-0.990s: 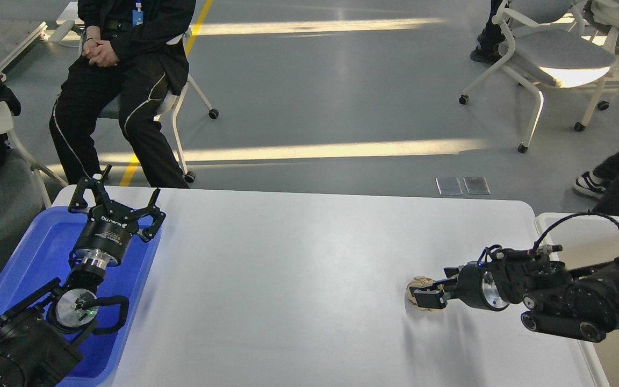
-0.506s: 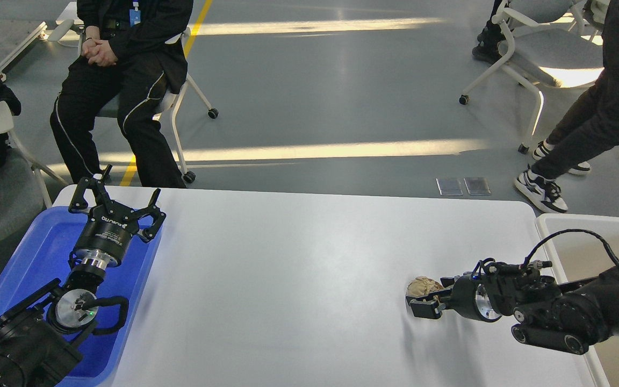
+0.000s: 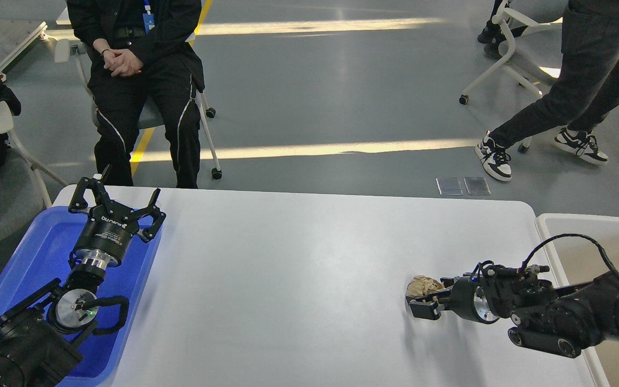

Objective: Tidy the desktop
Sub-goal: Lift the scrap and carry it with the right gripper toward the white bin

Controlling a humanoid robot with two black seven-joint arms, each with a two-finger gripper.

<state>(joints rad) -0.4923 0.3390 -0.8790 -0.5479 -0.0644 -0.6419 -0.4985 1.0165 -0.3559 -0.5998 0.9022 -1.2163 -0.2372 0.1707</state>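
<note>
While on the desktop (image 3: 309,279) — crumpled wad (image 3: 421,285) between right gripper (image 3: 426,302) jaws, grip unclear — left gripper (image 3: 116,200) spread

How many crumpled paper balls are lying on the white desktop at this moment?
1. The crumpled paper ball lies on the desktop toward its right side, at the fingertips of the right end effector. No others show; the arms could hide something small.

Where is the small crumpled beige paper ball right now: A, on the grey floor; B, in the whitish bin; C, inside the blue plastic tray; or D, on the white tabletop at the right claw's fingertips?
D: the small crumpled beige paper ball lies on the white tabletop, against the right claw.
</note>
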